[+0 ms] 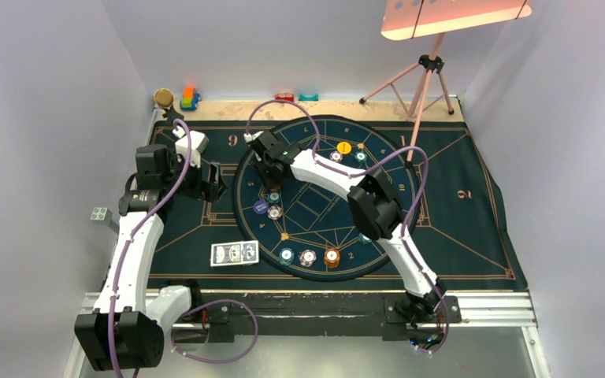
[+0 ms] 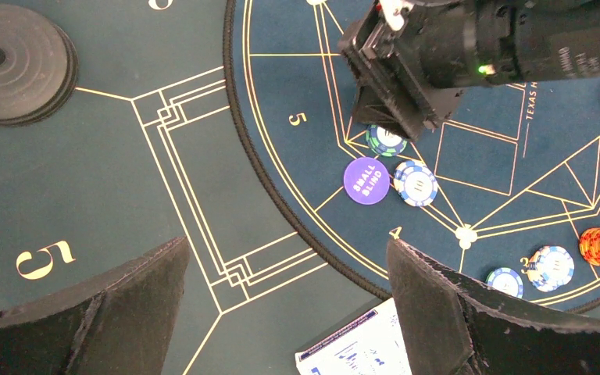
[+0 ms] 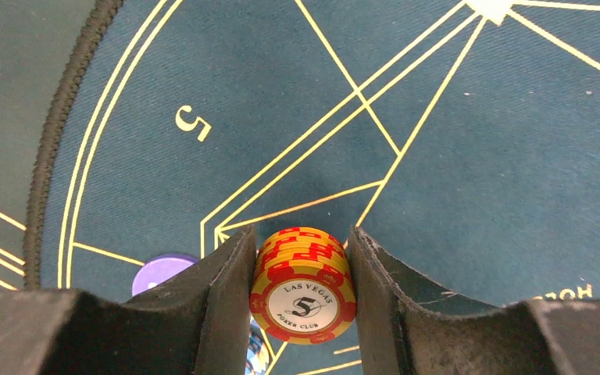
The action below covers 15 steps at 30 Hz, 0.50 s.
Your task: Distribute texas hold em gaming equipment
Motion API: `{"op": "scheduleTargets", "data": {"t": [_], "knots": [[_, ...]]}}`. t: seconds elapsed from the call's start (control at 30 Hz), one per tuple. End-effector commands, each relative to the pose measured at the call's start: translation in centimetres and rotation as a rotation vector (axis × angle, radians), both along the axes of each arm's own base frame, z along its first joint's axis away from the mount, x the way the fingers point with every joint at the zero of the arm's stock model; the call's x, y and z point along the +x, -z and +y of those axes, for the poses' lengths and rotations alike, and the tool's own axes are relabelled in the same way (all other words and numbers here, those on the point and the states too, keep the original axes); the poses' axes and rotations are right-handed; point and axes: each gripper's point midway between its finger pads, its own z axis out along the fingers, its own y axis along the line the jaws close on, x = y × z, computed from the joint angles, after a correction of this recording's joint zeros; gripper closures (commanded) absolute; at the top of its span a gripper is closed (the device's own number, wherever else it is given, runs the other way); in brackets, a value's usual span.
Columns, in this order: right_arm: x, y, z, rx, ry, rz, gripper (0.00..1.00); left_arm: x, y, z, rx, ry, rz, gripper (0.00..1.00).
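My right gripper [image 1: 270,183] is shut on a stack of orange-and-red poker chips [image 3: 303,285], held just above the round blue mat [image 1: 378,236] near seat 5. Beside it lie a purple "small blind" disc [image 2: 366,180], a blue-white chip stack [image 2: 416,182] and a green chip stack [image 2: 385,139]. My left gripper [image 2: 289,312] is open and empty above the dark felt, left of the round mat. Blue-backed cards [image 1: 235,253] lie below it. Three chip stacks [image 1: 307,257] sit at the mat's near edge. A yellow disc [image 1: 344,147] and two chip stacks [image 1: 360,157] sit at the far side.
A pink tripod [image 1: 421,79] stands at the back right, one leg over the felt. Toy blocks [image 1: 189,98] and a round brown object [image 1: 163,97] sit at the back left. A black round stand base [image 2: 16,62] is on the felt near my left gripper.
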Motion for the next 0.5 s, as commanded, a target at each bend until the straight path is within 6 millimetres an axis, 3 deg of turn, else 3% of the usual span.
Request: {"op": "scheduleTargets", "data": {"t": [0.0, 0.47], "knots": [[1.8, -3.9, 2.4, 0.108, -0.018, -0.102, 0.91, -0.1, -0.2, 0.0, -0.001, 0.012, -0.022, 0.0], [1.7, 0.1, 3.0, 0.081, -0.03, -0.04, 0.86, 0.0, -0.3, 0.2, 0.001, 0.005, -0.023, 0.0]]}}
